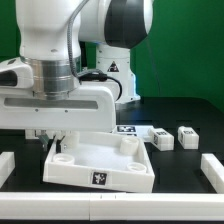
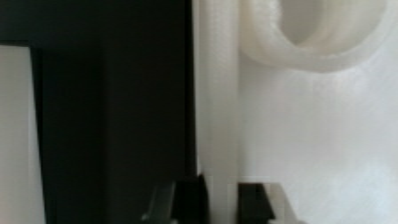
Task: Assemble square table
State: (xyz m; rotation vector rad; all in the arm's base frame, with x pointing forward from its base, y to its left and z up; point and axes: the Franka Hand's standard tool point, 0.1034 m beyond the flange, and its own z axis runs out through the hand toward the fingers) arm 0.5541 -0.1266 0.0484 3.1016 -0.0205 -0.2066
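Observation:
The square table top, a white tray with a raised rim and a tag on its front wall, lies on the black table, open side up. My gripper reaches down at its side wall on the exterior view's left. In the wrist view the two dark fingers stand on either side of the top's thin rim wall, and the gripper is shut on it. A round socket shows inside the top. Two tagged legs lie beyond the top on the exterior view's right.
Plain white bars lie at the exterior view's left edge and right edge. Another tagged white piece sits just behind the top. The arm's bulky body hangs over the top's left half.

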